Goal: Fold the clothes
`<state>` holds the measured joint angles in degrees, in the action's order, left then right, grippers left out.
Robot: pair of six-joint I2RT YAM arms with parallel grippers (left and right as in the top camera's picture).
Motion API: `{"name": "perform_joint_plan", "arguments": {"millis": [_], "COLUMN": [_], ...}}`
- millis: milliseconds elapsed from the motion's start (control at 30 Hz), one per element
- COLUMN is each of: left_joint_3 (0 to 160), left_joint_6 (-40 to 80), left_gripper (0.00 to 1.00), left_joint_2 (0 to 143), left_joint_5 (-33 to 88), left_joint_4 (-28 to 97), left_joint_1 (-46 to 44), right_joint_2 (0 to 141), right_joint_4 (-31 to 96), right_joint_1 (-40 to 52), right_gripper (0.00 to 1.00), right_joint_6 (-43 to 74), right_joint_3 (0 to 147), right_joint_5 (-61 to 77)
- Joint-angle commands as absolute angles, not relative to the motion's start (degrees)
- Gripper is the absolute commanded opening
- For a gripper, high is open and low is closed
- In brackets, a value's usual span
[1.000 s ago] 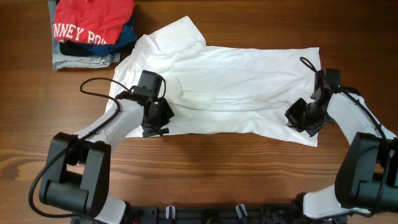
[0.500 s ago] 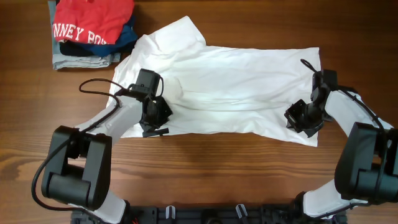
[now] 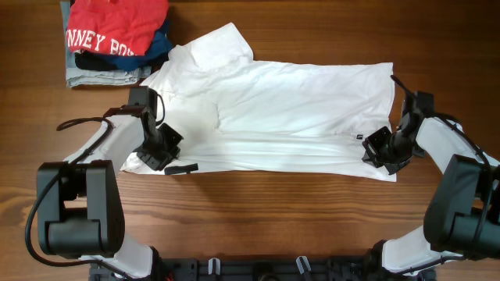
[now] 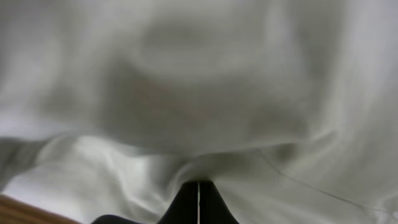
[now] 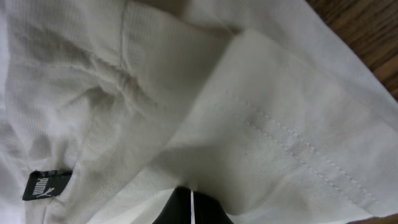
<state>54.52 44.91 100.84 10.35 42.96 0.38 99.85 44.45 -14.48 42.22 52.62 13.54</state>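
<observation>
The white T-shirt (image 3: 289, 109) lies spread across the table, folded lengthwise, with a sleeve pointing to the back left. My left gripper (image 3: 162, 150) is shut on the shirt's front left edge (image 4: 199, 155). My right gripper (image 3: 380, 148) is shut on the shirt's front right corner, where hemmed layers overlap (image 5: 261, 124). A small dark tag (image 5: 43, 185) shows in the right wrist view and in the overhead view (image 3: 357, 137). The black-striped patch is not in view.
A stack of folded garments sits at the back left: a red one with white lettering (image 3: 113, 27) on top of navy and pale blue ones (image 3: 101, 76). Bare wooden table (image 3: 266, 211) runs along the front.
The left gripper has pulled the shirt's front edge outward. The left gripper moved left and the right gripper barely moved, stretching the shirt flatter and wider.
</observation>
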Motion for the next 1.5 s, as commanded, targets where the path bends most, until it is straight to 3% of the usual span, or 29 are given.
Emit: {"name": "perform_joint_plan", "arguments": {"millis": [0, 267, 567, 700, 1000, 1167, 1467], "left_joint_3": [51.7, 51.7, 51.7, 51.7, 50.8, 50.5, 50.5], "left_joint_6": [45.5, 45.6, 47.2, 46.4, 39.7, 39.5, 39.9], "left_gripper": [0.04, 0.04, 0.04, 0.05, 0.04, 0.04, 0.04], "left_joint_2": [104.3, 101.2, 82.9, 76.3, 88.5, 91.6, 98.1], "left_joint_5": [-1.0, -2.8, -7.2, -6.0, 4.3, 3.8, 6.0], "left_joint_4": [47.7, 56.2, 65.1, 61.8, 57.3, 49.0, 44.9], "left_joint_1": [2.2, 2.1, 2.1, 2.0, 0.4, -4.2, -4.6], "right_joint_2": [101.9, 96.2, 85.7, 80.0, 83.1, 83.1, 92.9], "right_joint_4": [45.6, 50.0, 55.5, 53.4, 49.6, 44.1, 37.0], "right_joint_1": [-16.1, -16.1, -16.1, -16.1, -12.1, -12.1, -12.0], "right_gripper": [0.04, 0.04, 0.04, 0.04, 0.04, 0.04, 0.04], "right_joint_6": [43.4, 44.6, 48.7, 38.8, 35.2, 34.5, 34.7], "right_joint_3": [50.3, 50.7, 51.9, 54.7, 45.0, 41.5, 41.5], "right_joint_5": [3.5, 2.3, 0.6, 9.7, 16.2, 16.6, 20.5]}}
